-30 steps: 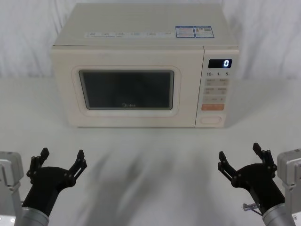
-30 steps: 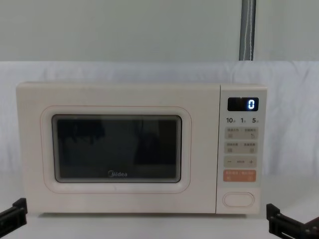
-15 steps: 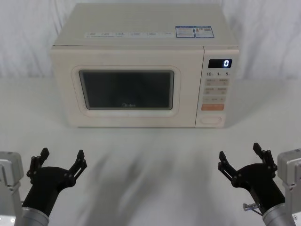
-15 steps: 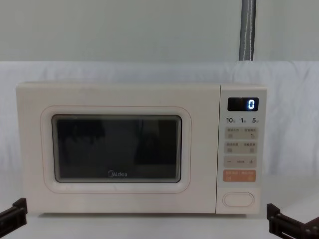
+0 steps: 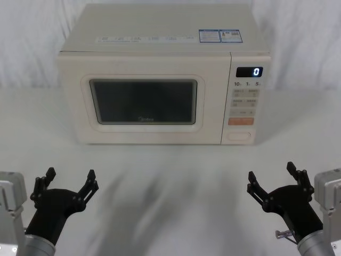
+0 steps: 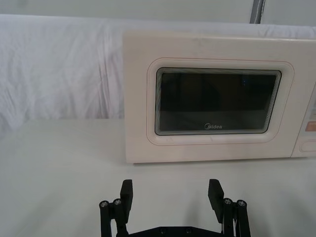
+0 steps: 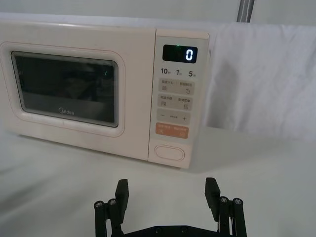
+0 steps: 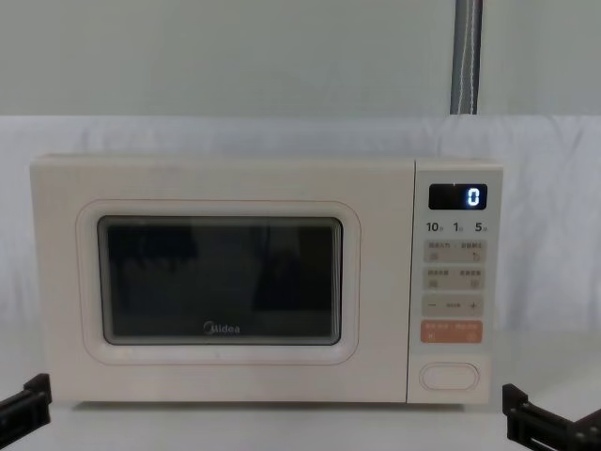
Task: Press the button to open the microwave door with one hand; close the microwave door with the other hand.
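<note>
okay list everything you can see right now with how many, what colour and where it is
microwave: one, cream, centre of the table, against the backdrop
microwave door: one, cream with dark window, shut, left part of the front
control strip: one, cream, right of the door, display reads 0
button: one, cream pill shape, bottom of the strip
orange key: one, just above the button
table: one, white
backdrop cloth: one, white, behind the microwave
left hand: one, black, open, low at near left, clear of the microwave
right hand: one, black, open, low at near right

microwave door [image 5: 144, 104] left of the button [image 5: 238, 135], claws well before
</note>
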